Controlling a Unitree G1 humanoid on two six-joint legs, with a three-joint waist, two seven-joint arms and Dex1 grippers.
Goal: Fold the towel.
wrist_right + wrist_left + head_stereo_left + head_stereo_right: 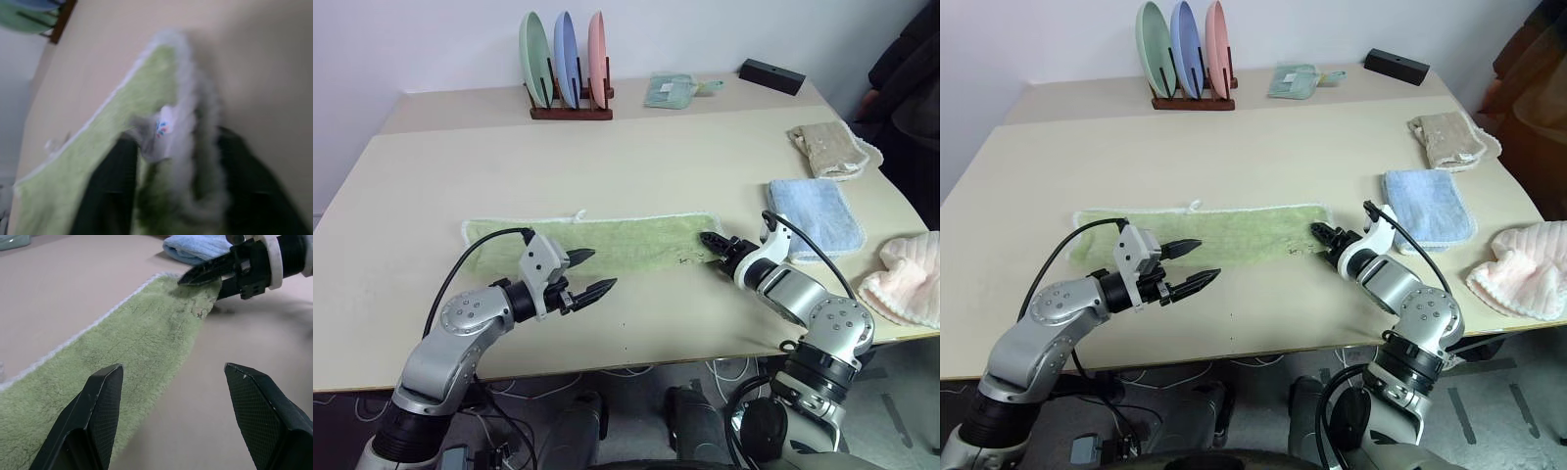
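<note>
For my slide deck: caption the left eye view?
Right end effector grips the green towel by its end; left end effector hovers open.

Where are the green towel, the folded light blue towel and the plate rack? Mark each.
green towel (607,243): left eye view, middle of its flat strip.
folded light blue towel (815,213): left eye view, centre of its top face.
plate rack (570,113): left eye view, its wooden base.

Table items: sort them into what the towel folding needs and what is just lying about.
Needed: green towel; right gripper at its end; left gripper near its front edge.

Lying about: blue towel, beige towel, pink cloth, plate rack, black box.
</note>
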